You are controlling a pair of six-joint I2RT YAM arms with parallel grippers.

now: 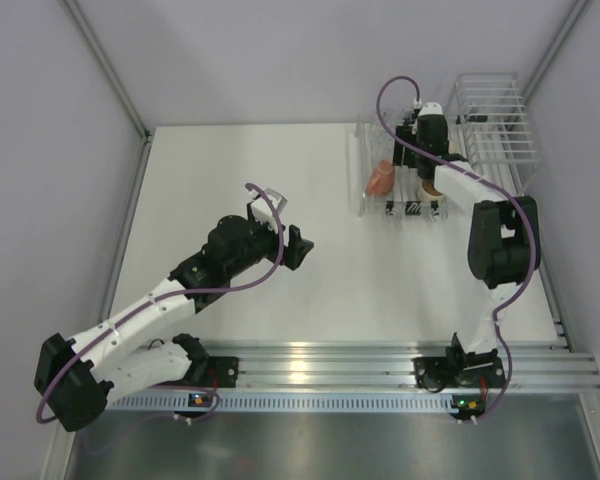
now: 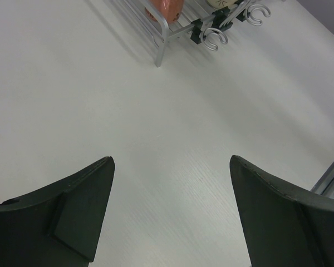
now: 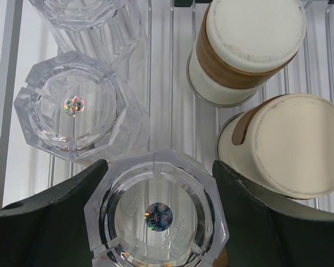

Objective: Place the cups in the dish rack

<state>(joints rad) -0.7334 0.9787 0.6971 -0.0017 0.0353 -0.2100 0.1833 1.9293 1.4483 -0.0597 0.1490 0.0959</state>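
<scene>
1. The top view shows both arms and the whole dish rack (image 1: pixel 363 165) at the far right of the table (image 1: pixel 280 300), but the right arm hides most of the cups there.
2. The right wrist view looks straight down on them. The right gripper (image 3: pixel 160 164) holds a clear cup (image 3: pixel 156 217), with one dark finger pressed on each side.
3. That clear cup is upside down. It has flat sides like a gem and a small shiny sticker on its bottom.
4. A second clear cup (image 3: pixel 72 105) stands just beside it, also bottom up, and a third clear cup (image 3: pixel 92 19) is past that one.
5. A brown cup (image 3: pixel 247 50) and another brown cup (image 3: pixel 292 144) stand on the white bars to the right, cream bottoms up.
6. Only the other two views show the orange cup (image 1: pixel 380 178) — it is on the low part of the rack, at the left side.
7. The tall wire basket (image 1: pixel 495 120) stands at the right of the low bars.
8. The left gripper (image 2: pixel 171 160) is open wide above the table, well apart from the rack, with nothing between its fingers.
</scene>
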